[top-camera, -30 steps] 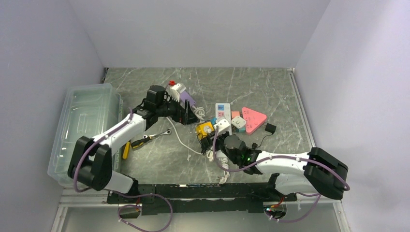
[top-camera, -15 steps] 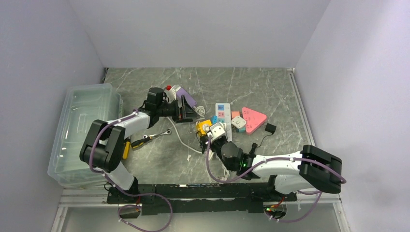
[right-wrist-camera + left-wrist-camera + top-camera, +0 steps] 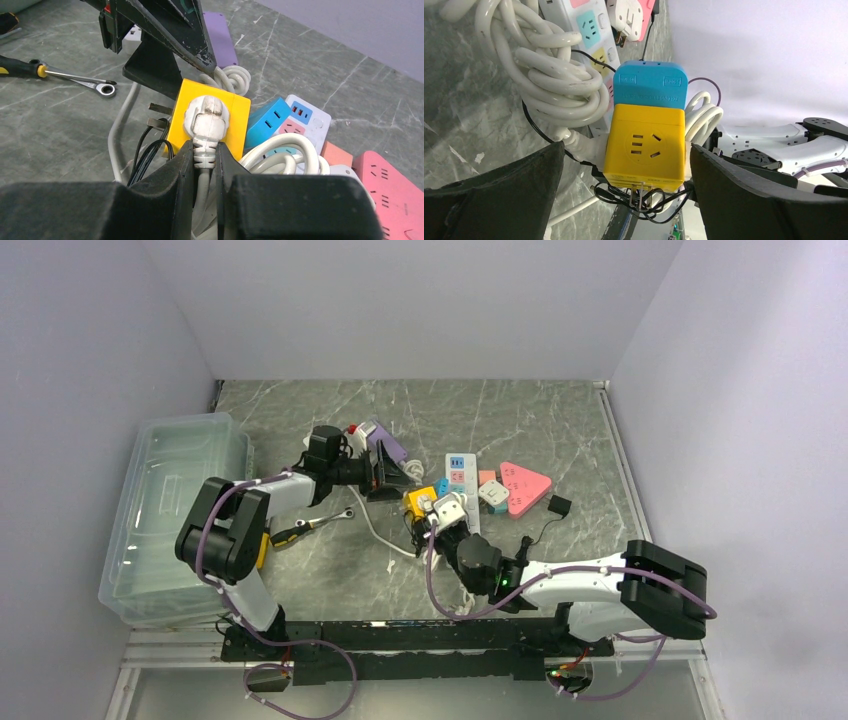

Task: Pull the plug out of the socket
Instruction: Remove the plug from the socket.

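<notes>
A white plug sits pushed into one face of the yellow cube socket, which is held up above the table by the plug. My right gripper is shut on the ribbed neck of the plug, where the white cord leaves it. My left gripper is open, with one finger on each side of the yellow socket and not touching it. A blue cube socket lies against the yellow one. In the top view the left gripper is just left of the socket and the right gripper just below it.
A coil of thick white cable and thin black wires lie around the socket. A white power strip, pink triangular socket, purple strip and black adapter lie nearby. Wrench, screwdriver and clear bin are left.
My left arm has shifted and its open gripper has turned and come down a little. The right gripper, still shut on the plug, shifted slightly up and left.
</notes>
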Controlling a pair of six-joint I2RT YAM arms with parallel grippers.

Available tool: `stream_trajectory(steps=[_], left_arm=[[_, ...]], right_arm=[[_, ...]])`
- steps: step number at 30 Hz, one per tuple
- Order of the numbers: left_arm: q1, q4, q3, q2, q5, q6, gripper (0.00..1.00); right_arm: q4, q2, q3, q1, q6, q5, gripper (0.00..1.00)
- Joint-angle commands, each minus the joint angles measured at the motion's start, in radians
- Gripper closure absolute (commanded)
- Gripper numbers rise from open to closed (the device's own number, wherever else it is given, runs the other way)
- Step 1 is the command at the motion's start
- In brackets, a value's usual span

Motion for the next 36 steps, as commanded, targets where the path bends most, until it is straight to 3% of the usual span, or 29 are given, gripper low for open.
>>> stream_trajectory(steps=[1,15,22,36], left_arm=[[-0.003,0.038,0.007,0.008,0.040,-0.012,0.04],[-0.036,0.062,0.024,0.018,0.070,-0.012,0.19],[-0.036,0.109,0.018,0.014,0.087,-0.035,0.21],[-0.038,0.114,0.019,0.009,0.089,-0.023,0.57]], right_arm=[[0.206,-0.047,0.085,0.012,-0.028,0.035,1.00],[0.254,0.009,0.097,0.015,-0.046,0.049,1.00],[0.268,0.043,0.099,0.015,-0.036,0.074,1.00],[0.258,0.068,0.105,0.011,-0.002,0.091,1.00]])
